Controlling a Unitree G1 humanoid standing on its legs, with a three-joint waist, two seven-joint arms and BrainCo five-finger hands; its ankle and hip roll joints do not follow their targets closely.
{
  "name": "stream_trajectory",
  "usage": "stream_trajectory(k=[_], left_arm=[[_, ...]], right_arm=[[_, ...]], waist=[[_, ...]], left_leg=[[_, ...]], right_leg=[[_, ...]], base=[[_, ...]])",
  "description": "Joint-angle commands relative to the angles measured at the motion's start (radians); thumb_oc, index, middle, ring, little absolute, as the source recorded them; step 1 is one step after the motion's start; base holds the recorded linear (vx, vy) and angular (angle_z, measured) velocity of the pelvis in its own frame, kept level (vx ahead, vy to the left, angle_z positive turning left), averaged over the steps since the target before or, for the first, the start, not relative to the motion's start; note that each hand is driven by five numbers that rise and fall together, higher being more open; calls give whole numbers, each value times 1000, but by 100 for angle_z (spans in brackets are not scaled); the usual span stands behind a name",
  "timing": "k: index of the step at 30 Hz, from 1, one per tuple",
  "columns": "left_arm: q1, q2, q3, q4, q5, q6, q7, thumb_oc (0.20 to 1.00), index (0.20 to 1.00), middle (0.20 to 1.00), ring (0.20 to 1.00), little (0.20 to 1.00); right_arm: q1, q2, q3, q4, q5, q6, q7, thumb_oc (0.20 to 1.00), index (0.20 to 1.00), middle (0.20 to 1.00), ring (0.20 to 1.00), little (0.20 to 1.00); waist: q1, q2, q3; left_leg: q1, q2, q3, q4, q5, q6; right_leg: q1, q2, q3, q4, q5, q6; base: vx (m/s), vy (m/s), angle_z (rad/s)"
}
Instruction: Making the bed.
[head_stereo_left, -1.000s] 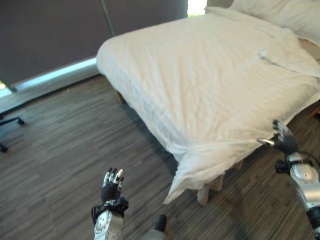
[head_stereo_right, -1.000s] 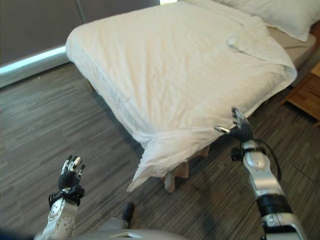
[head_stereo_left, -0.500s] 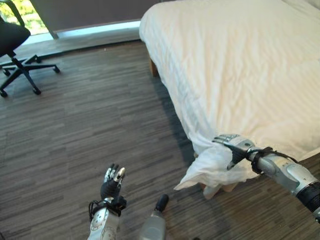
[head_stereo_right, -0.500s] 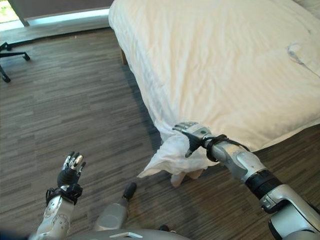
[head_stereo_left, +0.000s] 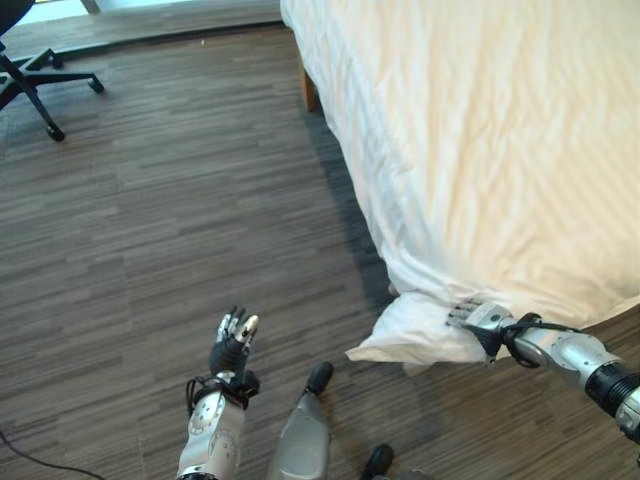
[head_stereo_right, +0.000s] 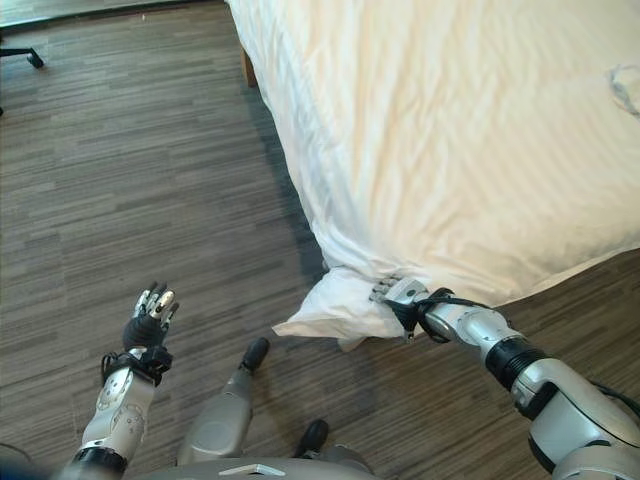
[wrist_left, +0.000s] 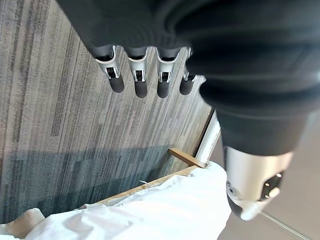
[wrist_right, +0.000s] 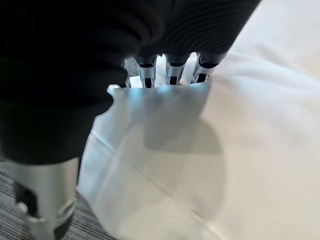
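Observation:
A white duvet (head_stereo_left: 480, 150) covers the bed, and its near corner (head_stereo_left: 415, 335) hangs bunched just above the floor. My right hand (head_stereo_left: 480, 322) is pressed against that corner from the right, at the foot of the bed's side. In the right wrist view the cloth (wrist_right: 200, 150) folds over the hand. My left hand (head_stereo_left: 230, 350) is raised over the wooden floor at the lower left, open with straight fingers (wrist_left: 135, 75) and holding nothing, well apart from the bed.
A wooden bed leg (head_stereo_left: 312, 98) shows under the duvet's far edge. A black office chair's base (head_stereo_left: 30, 85) stands at the far left. Grey plank flooring (head_stereo_left: 180, 220) stretches between my left hand and the bed.
The view has tilted down towards the floor. My right hand swung in from beside the bed to the hanging corner and now sits lower against it. The left hand stays raised and open.

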Motion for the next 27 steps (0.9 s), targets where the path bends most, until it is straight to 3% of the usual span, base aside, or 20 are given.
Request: stream_trajectory(k=[1,8,9,10,18,22,25,27], left_arm=[[-37,32,10,-17,-9,-61,14,1000,1000,1000,1000,1000],[-53,27,9,-28,-10,-69,30,1000,1000,1000,1000,1000],[-52,26,14,-26,-13,-70,33,1000,1000,1000,1000,1000],[-52,27,19,-27,-14,-74,37,1000,1000,1000,1000,1000],[-77,28,34,-21,-11,-87,59,1000,1000,1000,1000,1000],[-81,9,60,-24,-7,-87,61,1000,1000,1000,1000,1000],[-75,7,64,-28,-5,-85,60,1000,1000,1000,1000,1000],[-68,-4,74,-27,-2,-81,62,1000,1000,1000,1000,1000]], right_arm=[[-47,-42,52,55,-69,69,-18,1000,1000,1000,1000,1000],[14,65,33,177,-109,125,-46,1000,1000,1000,1000,1000],[17,71,34,184,-123,131,-54,529,529,529,529,529],[26,72,34,192,-140,136,-65,200,200,200,200,200],[108,60,-42,278,-118,180,-102,200,200,200,200,200],[325,217,-127,411,-56,204,-77,200,200,200,200,200],[378,256,-142,434,-42,208,-71,200,200,200,200,200],[471,329,-181,490,-3,224,-63,200,200,200,200,200]], waist=[[5,7,-5],[0,27,23],[-3,28,25],[-4,31,30],[-36,42,47],[-71,50,43],[-78,48,40],[-100,46,30]], left_leg=[[89,-25,-41,-22,-39,13],[54,-25,-29,-22,-35,8],[51,-24,-25,-22,-35,8],[46,-24,-19,-22,-35,7],[24,-27,19,-22,-32,2],[35,-29,37,-22,-41,7],[41,-30,41,-22,-44,8],[57,-30,54,-22,-51,12]], right_leg=[[-143,-28,138,10,135,27],[-171,-29,125,-4,145,31],[-175,-29,128,-7,148,33],[-178,-28,131,-11,152,34],[-205,-35,150,-33,178,45],[-200,-44,155,-32,175,49],[-195,-46,160,-32,174,49],[-186,-50,167,-29,173,49]], base=[[-32,7,-5],[-11,6,0],[0,0,0],[-22,22,-7],[-21,39,-6],[-4,54,2],[11,31,-10],[20,39,-7]])
